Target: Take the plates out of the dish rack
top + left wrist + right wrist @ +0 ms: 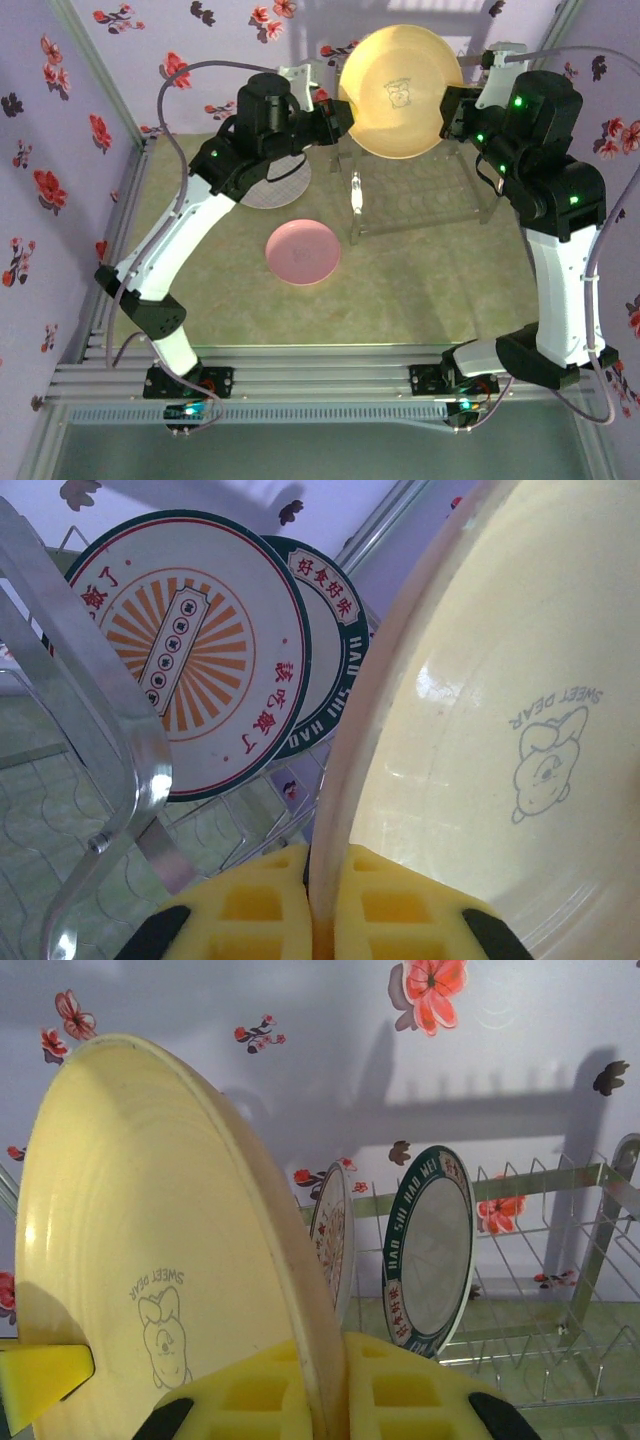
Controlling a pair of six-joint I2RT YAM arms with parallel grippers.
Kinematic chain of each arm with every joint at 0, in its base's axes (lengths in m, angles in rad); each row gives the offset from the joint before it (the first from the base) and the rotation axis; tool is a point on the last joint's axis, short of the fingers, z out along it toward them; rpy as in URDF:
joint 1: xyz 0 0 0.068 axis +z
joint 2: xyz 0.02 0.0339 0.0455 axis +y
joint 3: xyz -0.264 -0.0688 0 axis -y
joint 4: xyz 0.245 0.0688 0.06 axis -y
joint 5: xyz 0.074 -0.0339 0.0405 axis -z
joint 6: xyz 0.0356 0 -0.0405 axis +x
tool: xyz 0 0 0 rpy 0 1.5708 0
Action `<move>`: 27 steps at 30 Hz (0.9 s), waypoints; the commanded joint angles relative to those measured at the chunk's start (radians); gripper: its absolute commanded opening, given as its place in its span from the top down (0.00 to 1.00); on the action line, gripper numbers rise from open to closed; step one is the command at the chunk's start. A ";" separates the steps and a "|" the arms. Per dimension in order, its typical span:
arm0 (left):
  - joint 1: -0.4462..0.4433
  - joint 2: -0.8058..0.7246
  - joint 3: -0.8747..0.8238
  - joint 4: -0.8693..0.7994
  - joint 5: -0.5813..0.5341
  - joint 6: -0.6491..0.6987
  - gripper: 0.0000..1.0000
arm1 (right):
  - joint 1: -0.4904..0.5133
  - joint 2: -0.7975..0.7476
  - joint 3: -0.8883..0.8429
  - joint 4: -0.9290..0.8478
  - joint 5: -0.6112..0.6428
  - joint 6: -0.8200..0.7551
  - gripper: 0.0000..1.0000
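The left end effector (326, 885) is fully closed on the rim of the yellow plate (400, 90). The right end effector (335, 1385) is closed on the opposite rim. The plate stands on edge between them. Beyond the left end effector, the sunburst plate (185, 650) and green-rimmed plate (332, 655) stand in the dish rack (560, 1290). A pink plate (303, 252) lies on the bench (420, 290).
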 commanded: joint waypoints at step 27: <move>0.238 -0.449 -0.533 -0.119 0.089 -0.106 1.00 | 0.008 -0.023 -0.060 0.057 -0.218 -0.125 0.24</move>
